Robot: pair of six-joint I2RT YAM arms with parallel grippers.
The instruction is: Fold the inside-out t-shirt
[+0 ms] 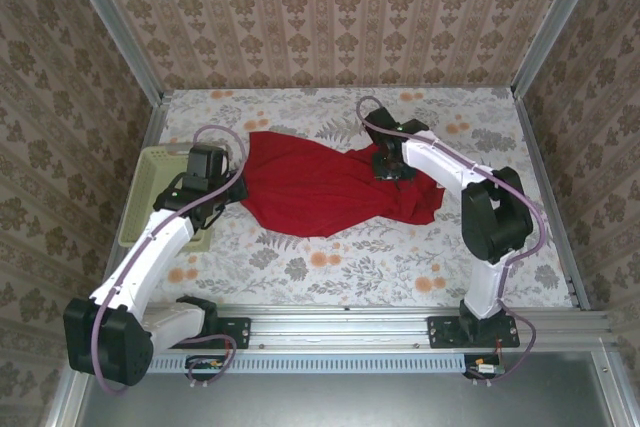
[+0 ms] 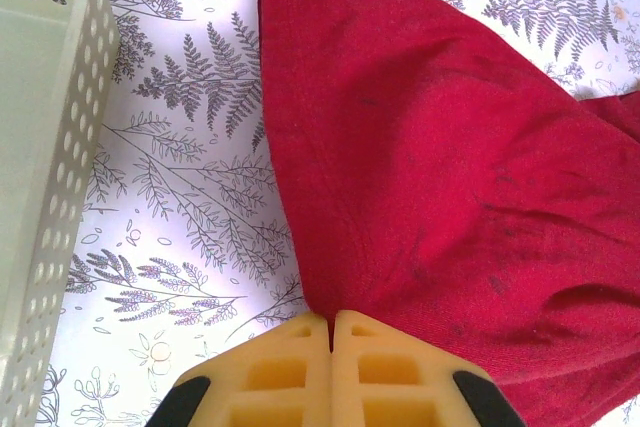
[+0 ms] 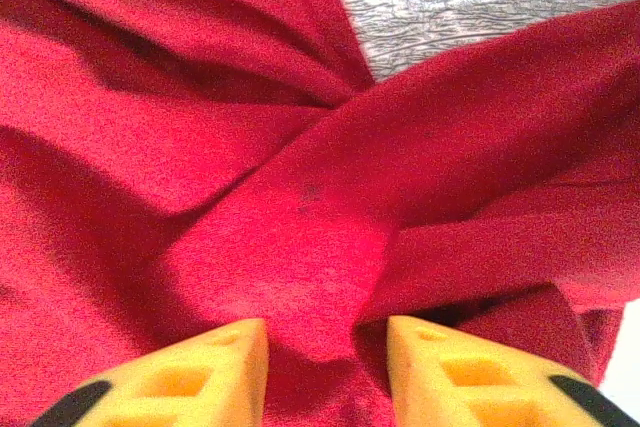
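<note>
Wrist views: we note the left pincer (image 2: pixel 331 330) clenched on the t-shirt (image 2: pixel 450 167) edge, near the basket (image 2: pixel 50 147); right pincer (image 3: pixel 325 332) released, jaws apart over red cloth.

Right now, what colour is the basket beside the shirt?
Pale green basket; the top view shows it best.

No writing, label or number is legible anywhere.
</note>
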